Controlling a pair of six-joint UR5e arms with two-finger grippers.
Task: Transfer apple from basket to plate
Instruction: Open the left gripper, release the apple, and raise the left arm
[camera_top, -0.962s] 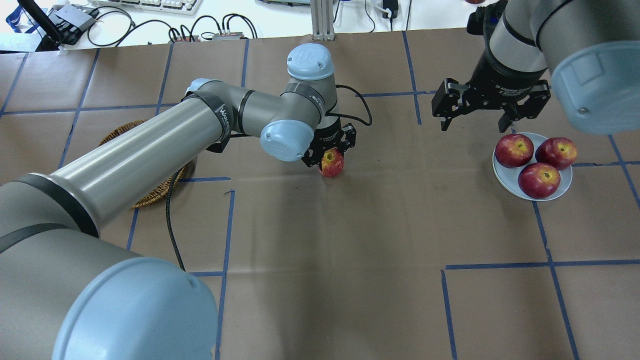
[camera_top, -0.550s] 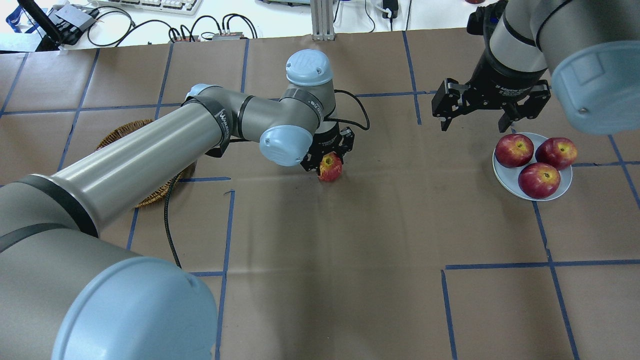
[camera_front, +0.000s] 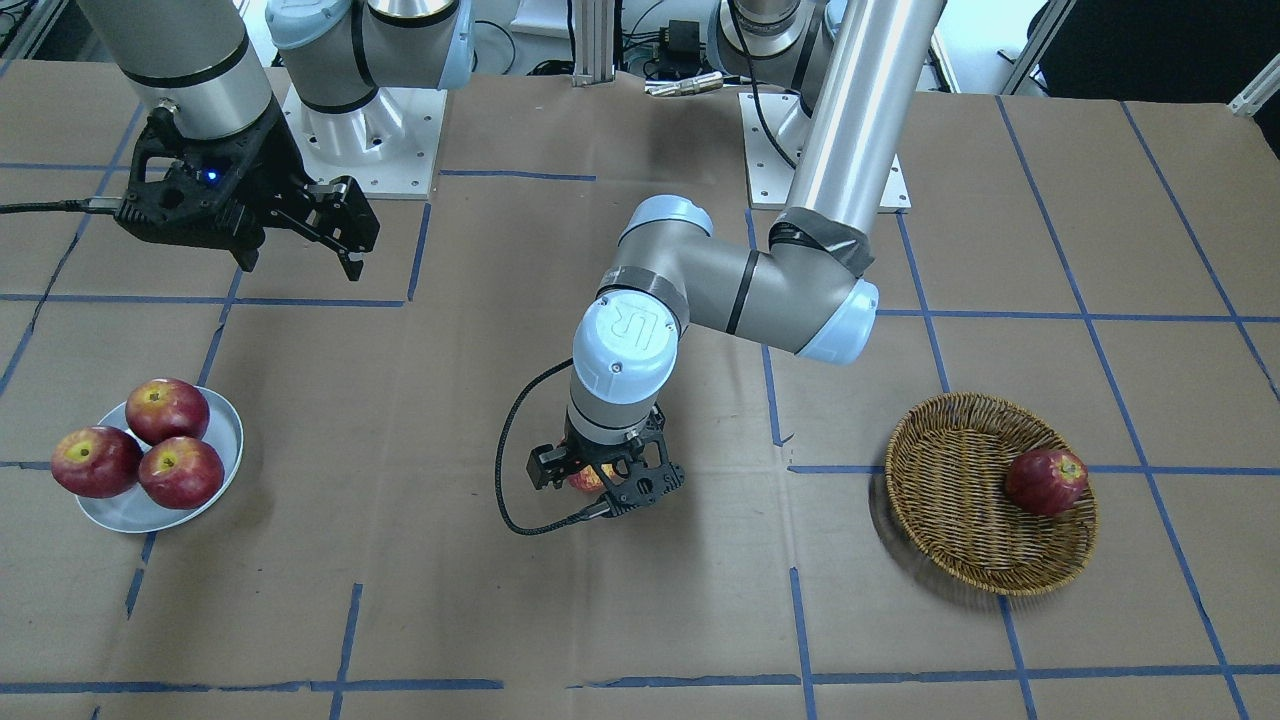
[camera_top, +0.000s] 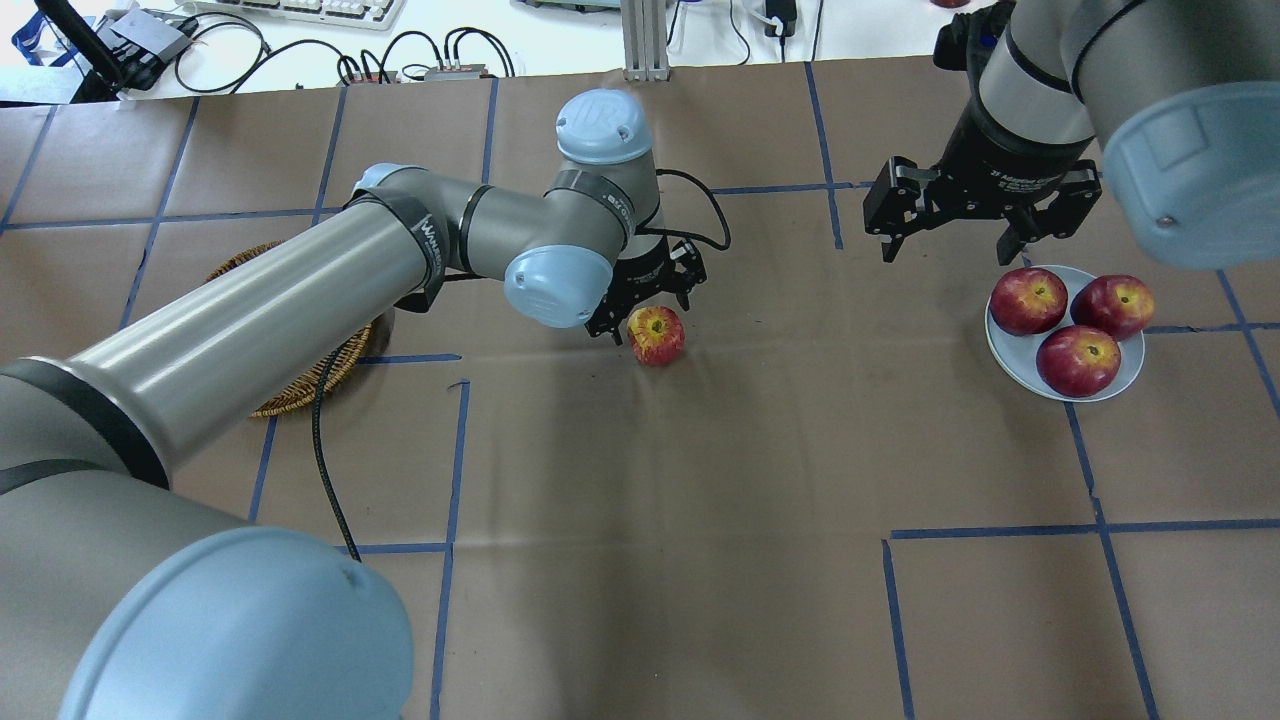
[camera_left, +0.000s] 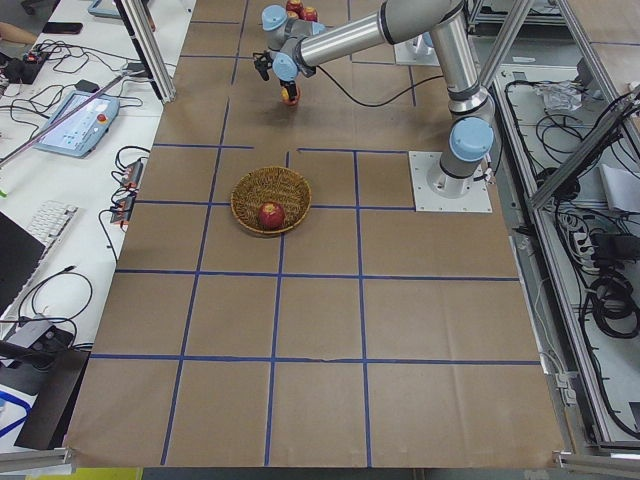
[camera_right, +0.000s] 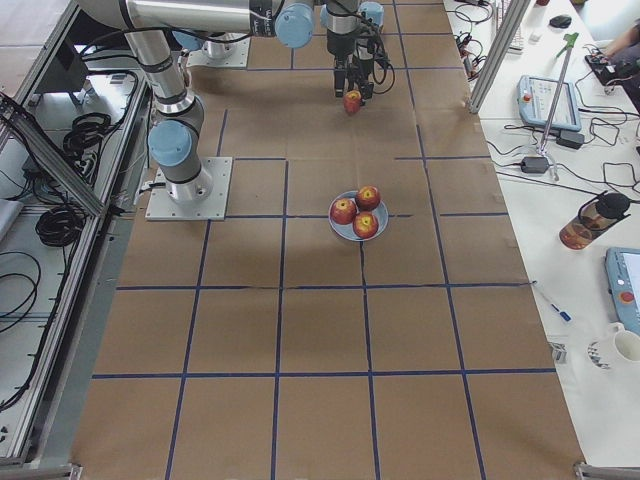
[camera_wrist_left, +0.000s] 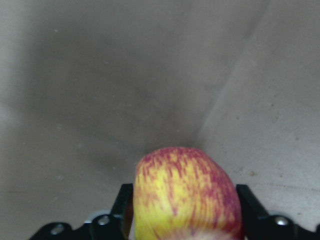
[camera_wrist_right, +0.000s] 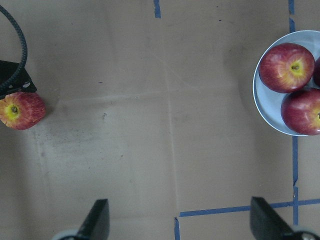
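Streaked yellow over pale red, the apple (camera_top: 656, 335) is out of the basket (camera_front: 960, 520) and, as far as I can judge, rests on the brown paper of the table (camera_top: 700, 500), directly under the left pincer (camera_top: 652, 306). That pincer looks released: its fingers (camera_wrist_left: 125, 202) stand on either side of the fruit rather than squeezing it, though the wrist view leaves very little gap. So the lift from the basket is done and the trip to the plate (camera_top: 1003, 358) is left. The plate lies well apart from the left pincer, just beside the right pincer (camera_top: 948, 250), which hangs spread wide and holds nothing. Three darker apples (camera_top: 1078, 360) crowd the plate, so I expect little room there. One more dark apple (camera_front: 1045, 481) sits in the basket, well off to the left pincer's other side. The task's apple stands stem-up, its yellow patch showing around the stem and down one flank, the skin smooth and rounded.
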